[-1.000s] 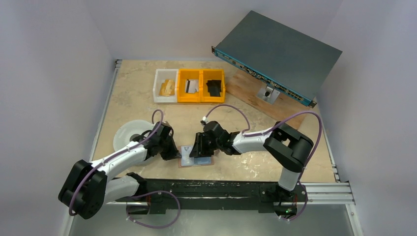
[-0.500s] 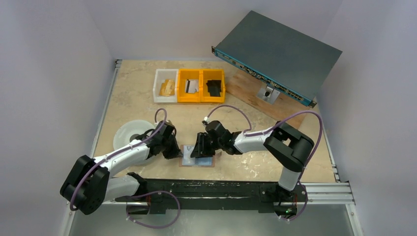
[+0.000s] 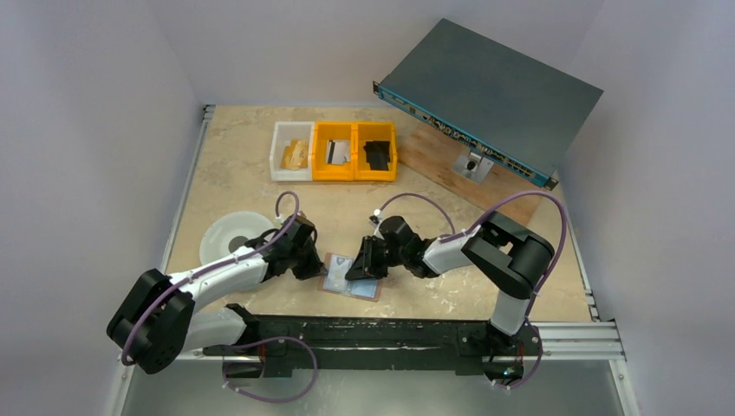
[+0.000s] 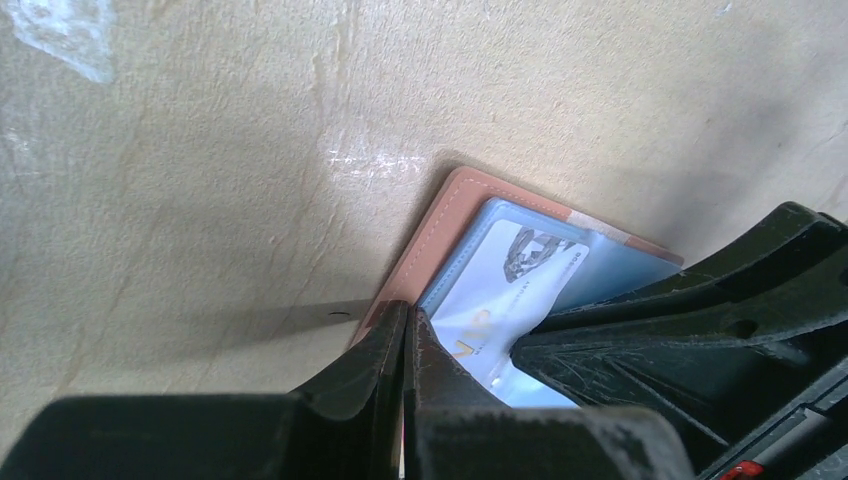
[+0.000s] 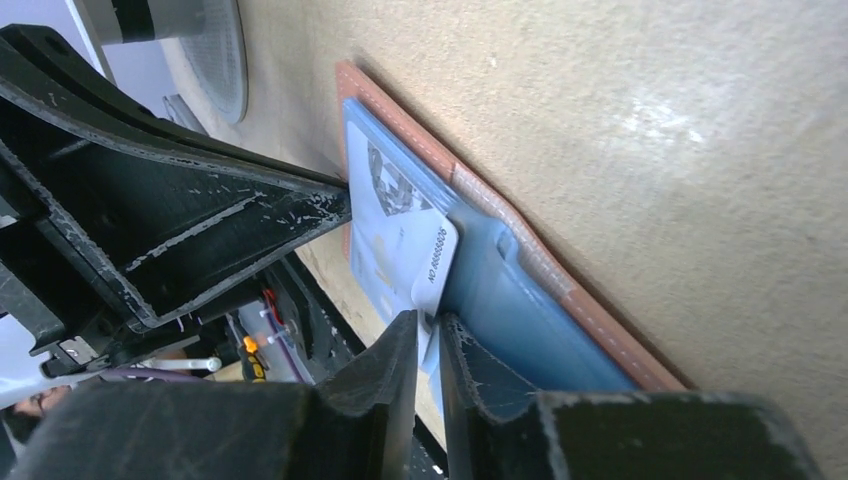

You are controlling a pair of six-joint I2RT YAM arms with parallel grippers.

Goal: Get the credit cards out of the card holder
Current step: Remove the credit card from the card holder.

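The card holder [image 3: 368,289], a pinkish-tan wallet, lies open on the table near the front edge, with its pale blue inner faces up. My left gripper [image 3: 317,265] is shut on its left edge; in the left wrist view [image 4: 408,335] the fingertips pinch the leather rim [image 4: 440,225]. My right gripper [image 3: 357,270] is closing on a pale credit card [image 5: 437,262], and the card's corner sticks out of the blue pocket [image 5: 520,310] between the fingertips [image 5: 430,335]. A printed pale card [image 4: 500,285] shows under the clear pocket.
A white round dish [image 3: 227,236] sits left of the left arm. A white bin [image 3: 292,162] and two yellow bins [image 3: 355,152] stand at the back. A grey rack unit [image 3: 494,87] rests on a wooden board [image 3: 433,152] at the back right.
Both grippers and the wallet have shifted a little to the right and the wallet has turned slightly. The right gripper has closed further on the card.
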